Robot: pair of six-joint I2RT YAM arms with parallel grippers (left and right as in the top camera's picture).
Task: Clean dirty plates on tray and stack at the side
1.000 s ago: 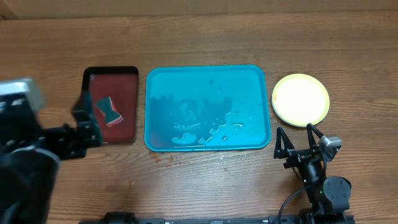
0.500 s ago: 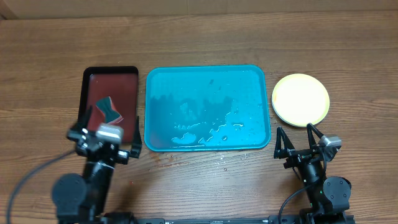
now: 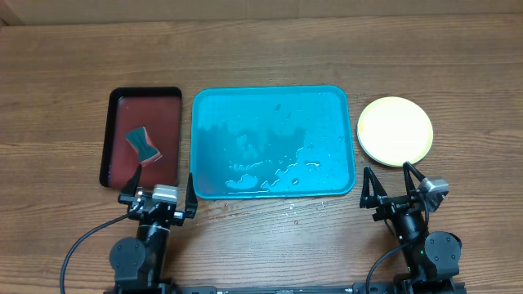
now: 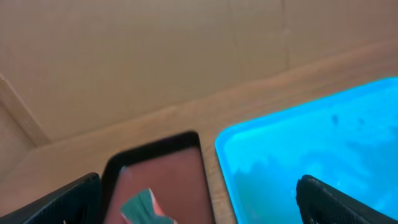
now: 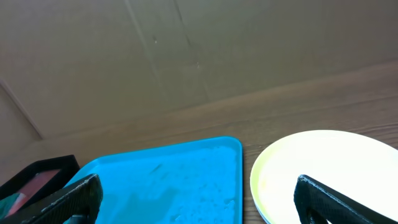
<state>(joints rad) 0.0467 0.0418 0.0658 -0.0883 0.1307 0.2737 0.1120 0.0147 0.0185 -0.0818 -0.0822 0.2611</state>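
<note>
The turquoise tray (image 3: 274, 142) lies at the table's middle, wet and with no plates on it; it also shows in the left wrist view (image 4: 323, 149) and the right wrist view (image 5: 168, 180). A stack of plates (image 3: 395, 130), yellow-green rim with a white top, sits on the table right of the tray and shows in the right wrist view (image 5: 323, 168). My left gripper (image 3: 158, 191) is open and empty, near the table's front, below the red tray. My right gripper (image 3: 391, 181) is open and empty, just in front of the plates.
A small black-rimmed dark red tray (image 3: 167, 110) stands left of the turquoise tray and holds a teal and red sponge (image 3: 143, 144), which also shows in the left wrist view (image 4: 144, 208). Water droplets lie on the table before the turquoise tray.
My left arm has drawn back from the red tray toward the table's front and is still moving, open. The sponge stays on the red tray. The right arm has not moved.
</note>
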